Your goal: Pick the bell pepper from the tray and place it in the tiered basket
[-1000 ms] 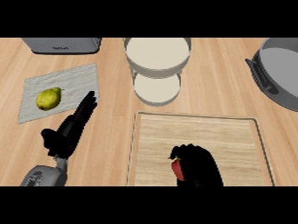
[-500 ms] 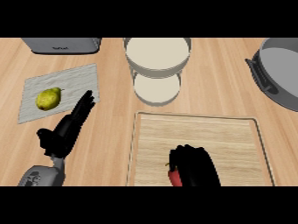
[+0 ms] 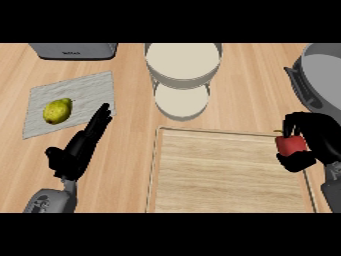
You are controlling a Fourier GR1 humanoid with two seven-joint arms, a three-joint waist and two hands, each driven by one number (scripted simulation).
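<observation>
Bell pepper pinched in right hand, fingers curled round it, over the tray's right edge, presumably for carrying to the tiered basket. Left hand rests, fingers straight, beside the cloth with a pear.

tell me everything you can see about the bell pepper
The bell pepper is red and glossy, with a short green stem poking up at its top. It sits in the right hand, whose black fingers curl round it from the right and below, hiding part of it. It shows at the right edge of the wooden tray, seemingly lifted rather than resting on it. Nothing else touches it.
</observation>
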